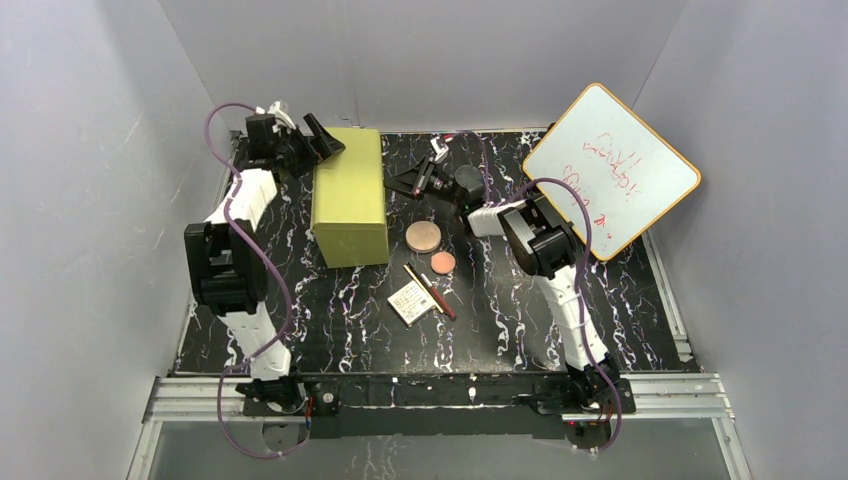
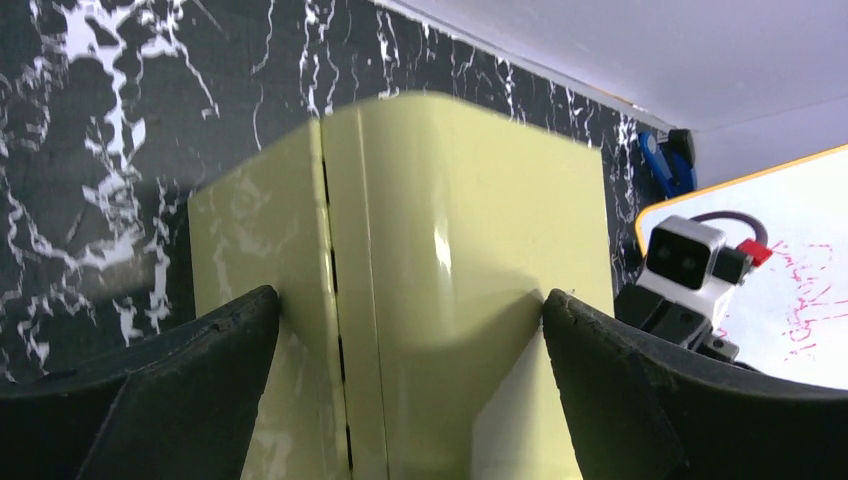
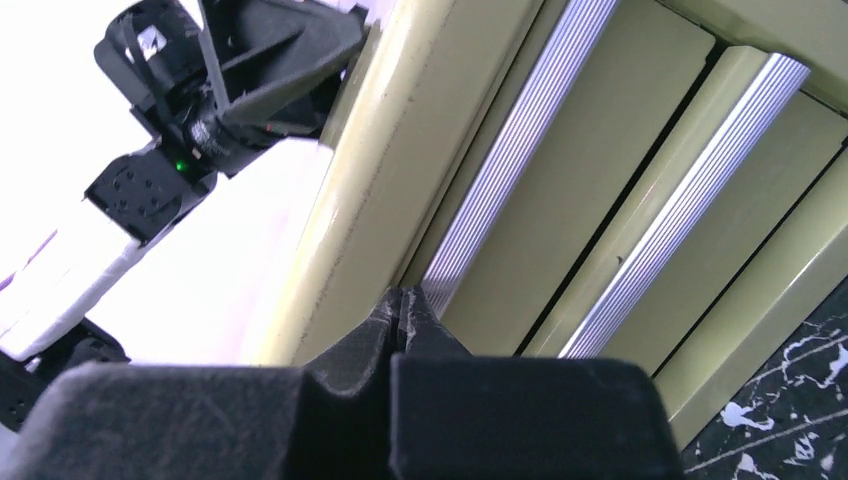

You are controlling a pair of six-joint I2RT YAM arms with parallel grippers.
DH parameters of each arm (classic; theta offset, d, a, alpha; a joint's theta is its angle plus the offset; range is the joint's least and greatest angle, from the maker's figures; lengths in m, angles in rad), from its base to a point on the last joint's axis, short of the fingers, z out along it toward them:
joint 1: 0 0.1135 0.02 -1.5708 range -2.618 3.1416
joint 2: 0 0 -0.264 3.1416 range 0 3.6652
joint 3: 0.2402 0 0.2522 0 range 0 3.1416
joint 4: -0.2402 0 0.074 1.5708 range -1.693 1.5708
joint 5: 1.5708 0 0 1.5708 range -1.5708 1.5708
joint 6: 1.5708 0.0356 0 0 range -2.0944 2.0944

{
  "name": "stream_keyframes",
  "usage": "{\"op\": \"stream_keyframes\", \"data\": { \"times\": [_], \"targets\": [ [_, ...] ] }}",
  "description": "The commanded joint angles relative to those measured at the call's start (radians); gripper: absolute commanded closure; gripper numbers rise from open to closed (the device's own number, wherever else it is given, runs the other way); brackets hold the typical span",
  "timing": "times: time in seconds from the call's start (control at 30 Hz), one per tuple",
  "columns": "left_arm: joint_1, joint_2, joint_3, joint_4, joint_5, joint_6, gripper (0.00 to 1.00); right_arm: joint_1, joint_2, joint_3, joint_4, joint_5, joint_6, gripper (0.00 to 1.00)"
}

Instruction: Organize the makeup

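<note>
Top external view puts the makeup nearest the arm bases, loose on the table (image 1: 520,320) in front of the drawer box (image 1: 348,195): the cream palette (image 1: 412,301) with the gold pencil (image 1: 417,281) and dark red pencil (image 1: 440,299) beside it, then the smaller disc (image 1: 443,262) and larger disc (image 1: 423,237) behind; nothing is stowed yet; farther back the right gripper (image 3: 403,300) is clenched, fingertips pressed together at the top drawer's silver handle (image 3: 500,170), seemingly to hook it open; farthest, the left gripper (image 2: 408,310) is released, jaws spread around the box's rear corner, likely bracing it against that pull.
</note>
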Motion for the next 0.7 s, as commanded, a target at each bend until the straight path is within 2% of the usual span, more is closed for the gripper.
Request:
{"op": "stream_keyframes", "data": {
  "times": [0.0, 0.3, 0.37, 0.43, 0.53, 0.67],
  "targets": [
    [0.004, 0.120, 0.070, -0.129, 0.111, 0.058, 0.01, 0.115, 0.010, 0.094, 0.029, -0.017, -0.026, 0.99],
    [0.033, 0.258, 0.245, -0.195, 0.209, 0.096, 0.01, 0.242, -0.004, 0.176, -0.133, 0.044, -0.133, 0.97],
    [0.036, 0.272, 0.260, -0.204, 0.213, 0.096, 0.01, 0.252, -0.007, 0.175, -0.146, 0.048, -0.145, 0.71],
    [0.042, 0.274, 0.261, -0.208, 0.213, 0.096, 0.01, 0.252, -0.016, 0.146, -0.142, 0.055, -0.152, 0.59],
    [0.054, 0.261, 0.240, -0.208, 0.207, 0.100, 0.01, 0.249, -0.045, 0.082, -0.132, 0.076, -0.165, 0.52],
    [0.072, 0.224, 0.198, -0.210, 0.171, 0.097, 0.01, 0.246, -0.087, -0.024, -0.092, 0.150, -0.161, 0.52]
  ]
}}
